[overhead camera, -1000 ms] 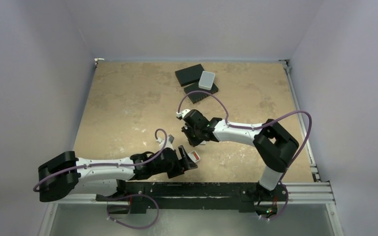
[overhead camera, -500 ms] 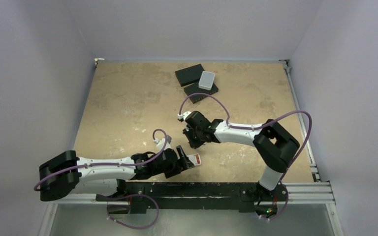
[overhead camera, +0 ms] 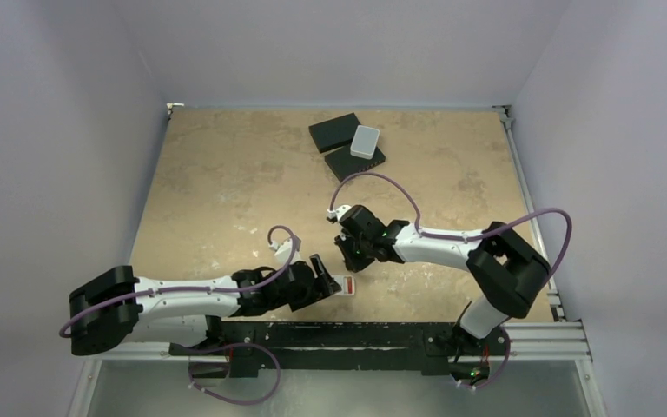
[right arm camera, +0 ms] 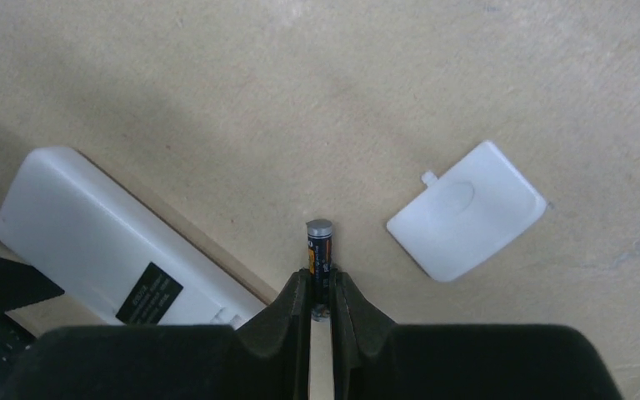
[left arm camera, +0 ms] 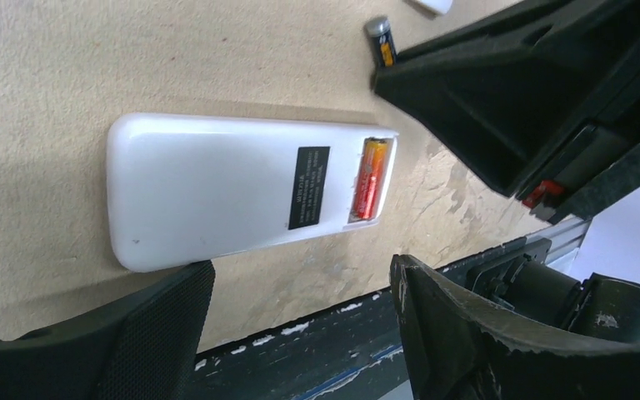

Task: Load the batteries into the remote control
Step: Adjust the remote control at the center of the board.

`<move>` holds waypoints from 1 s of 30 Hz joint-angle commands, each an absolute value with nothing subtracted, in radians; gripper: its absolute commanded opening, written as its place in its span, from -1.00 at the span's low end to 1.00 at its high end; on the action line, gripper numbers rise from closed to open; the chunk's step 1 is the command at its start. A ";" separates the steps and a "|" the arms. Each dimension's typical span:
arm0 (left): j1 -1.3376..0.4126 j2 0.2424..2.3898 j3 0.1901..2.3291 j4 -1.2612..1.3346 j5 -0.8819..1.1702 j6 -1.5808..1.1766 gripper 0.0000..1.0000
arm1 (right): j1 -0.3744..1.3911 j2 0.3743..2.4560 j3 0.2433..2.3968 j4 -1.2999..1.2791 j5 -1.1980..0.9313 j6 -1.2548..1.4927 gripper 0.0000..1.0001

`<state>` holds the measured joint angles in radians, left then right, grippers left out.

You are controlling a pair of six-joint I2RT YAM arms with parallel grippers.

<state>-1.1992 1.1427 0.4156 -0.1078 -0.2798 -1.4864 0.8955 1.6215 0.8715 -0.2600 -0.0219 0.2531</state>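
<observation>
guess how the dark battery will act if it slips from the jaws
The dark battery is a smooth cylinder, so it would probably roll across the table if dropped. It looks rigid, unlikely to bend. The right jaws pinch only one end, so it may pivot or slip.

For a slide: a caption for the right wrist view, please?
Right gripper pinches the dark battery, with the remote at left and a loose white cover at right.

We're in a robot lab test cell: bare lilac-grey walls (overhead camera: 339,43) box in a tan speckled tabletop (overhead camera: 226,174), with a silver slotted aluminium rail (overhead camera: 538,340) along the near edge.
</observation>
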 commanded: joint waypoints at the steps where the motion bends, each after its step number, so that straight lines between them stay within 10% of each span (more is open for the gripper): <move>1: -1.197 1.158 0.472 -0.108 -0.332 -1.434 0.55 | 0.897 1.552 0.823 -0.255 -0.059 0.306 -1.00; 30: -1.036 1.315 0.563 -0.016 -0.202 -1.189 0.55 | 1.093 1.260 0.640 -0.268 -0.023 0.520 -1.00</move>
<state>-1.0592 1.2972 0.5220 -0.0605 -0.2314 -1.2613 1.0874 1.3144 0.6483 -0.2668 -0.0467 0.4854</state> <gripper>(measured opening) 0.775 0.168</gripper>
